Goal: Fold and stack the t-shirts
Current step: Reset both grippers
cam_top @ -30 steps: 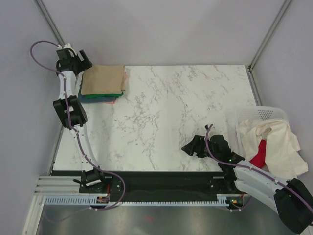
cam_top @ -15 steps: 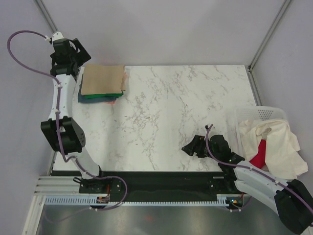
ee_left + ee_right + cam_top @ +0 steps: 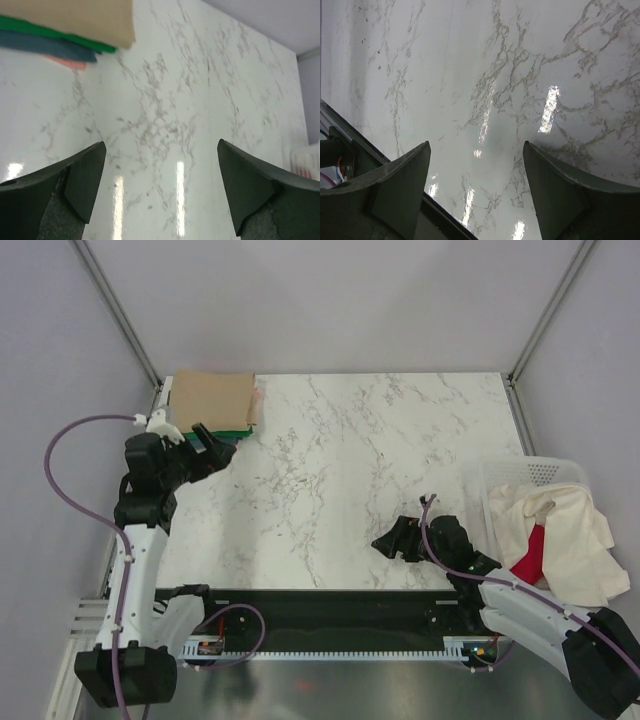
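- Now the work sits between garments, I judge: a stack (image 3: 212,405) is folded at the far left corner of the table (image 3: 380,440), and nothing lies spread on the open marble.
- Left gripper (image 3: 212,452) hangs just near of that stack. Its jaws are spread fully wide and grip nothing; its wrist view shows only marble between them.
- Right gripper (image 3: 395,540) hovers low over the near right of the table, just left of the basket (image 3: 535,470). Its jaws are also well apart and empty.
- Folded t-shirts, counted from the left wrist view: four. The tan t-shirt (image 3: 210,398) is on top, then the green t-shirt (image 3: 55,34) and the blue-grey t-shirt (image 3: 50,46), with the salmon-pink t-shirt (image 3: 67,62) at the bottom showing only an edge.
- Unfolded t-shirts in the basket at the right edge: two that I can tell apart. The cream t-shirt (image 3: 565,525) is crumpled and drapes over the rim; the red t-shirt (image 3: 530,555) peeks out beneath it. Whether the cream cloth is a single piece I cannot tell.
- One basket; two grippers.
- Next move, as I read it: the right arm swings right over the basket and pinches the cream cloth lying uppermost. It lifts that clear of the rim without dragging the red one along, then lays it flat on the bare middle of the table for both arms to fold.
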You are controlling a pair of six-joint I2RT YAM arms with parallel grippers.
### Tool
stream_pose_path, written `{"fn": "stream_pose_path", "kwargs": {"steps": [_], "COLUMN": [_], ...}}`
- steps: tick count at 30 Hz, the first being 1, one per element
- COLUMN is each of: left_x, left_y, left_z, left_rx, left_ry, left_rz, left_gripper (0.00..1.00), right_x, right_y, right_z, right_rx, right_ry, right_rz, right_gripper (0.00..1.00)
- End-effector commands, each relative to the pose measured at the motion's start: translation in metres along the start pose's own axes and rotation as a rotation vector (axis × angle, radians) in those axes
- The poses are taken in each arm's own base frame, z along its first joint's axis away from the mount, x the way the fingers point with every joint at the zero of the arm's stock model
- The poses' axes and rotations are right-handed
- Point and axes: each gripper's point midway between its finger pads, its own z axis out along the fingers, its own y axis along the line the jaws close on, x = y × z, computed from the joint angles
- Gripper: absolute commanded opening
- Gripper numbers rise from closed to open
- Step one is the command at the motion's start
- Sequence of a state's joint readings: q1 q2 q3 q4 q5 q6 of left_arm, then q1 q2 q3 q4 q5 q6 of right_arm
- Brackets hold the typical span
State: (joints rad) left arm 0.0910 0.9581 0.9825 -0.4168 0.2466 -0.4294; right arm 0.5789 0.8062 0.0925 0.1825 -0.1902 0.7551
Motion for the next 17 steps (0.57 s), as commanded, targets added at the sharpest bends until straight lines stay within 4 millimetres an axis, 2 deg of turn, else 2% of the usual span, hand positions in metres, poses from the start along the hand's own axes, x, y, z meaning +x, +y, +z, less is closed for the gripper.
{"fn": "stream_pose_path", "kwargs": {"steps": [1, 2, 3, 4, 6, 9, 13, 17], "left_x": [0.067, 0.080, 0.101, 0.104, 0.117, 0.110, 0.109, 0.120], "left_y": [-0.027, -0.032, -0.027, -0.031, -0.025, -0.036, -0.035, -0.030], "left_z": [-0.024, -0.031, -0.033, -0.043, -0.047, -0.059, -0.054, -0.043], "left_rx": [0.254, 0.306, 0.315, 0.344, 0.331, 0.362, 0.358, 0.329], "left_ry": [0.163, 0.193, 0.225, 0.203, 0.196, 0.137, 0.136, 0.204], "left_rz": [0.012, 0.010, -0.002, 0.014, -0.001, 0.040, 0.051, 0.027], "left_gripper": [1.00, 1.00, 1.00, 1.00, 1.00, 1.00, 1.00, 1.00], "right_x": [0.006, 0.006, 0.006, 0.006, 0.007, 0.007, 0.008, 0.008], "right_y": [-0.005, -0.005, -0.006, -0.005, -0.006, -0.006, -0.005, -0.009], "right_z": [-0.002, -0.002, -0.002, -0.002, -0.002, -0.002, 0.000, -0.001], "right_rx": [0.017, 0.018, 0.019, 0.019, 0.022, 0.022, 0.020, 0.047], "right_ry": [0.019, 0.020, 0.021, 0.021, 0.022, 0.022, 0.036, 0.040], "right_rz": [-0.005, -0.004, -0.005, -0.002, -0.002, 0.000, 0.002, -0.001], "right_gripper": [0.84, 0.84, 0.84, 0.84, 0.84, 0.84, 0.85, 0.84]}}
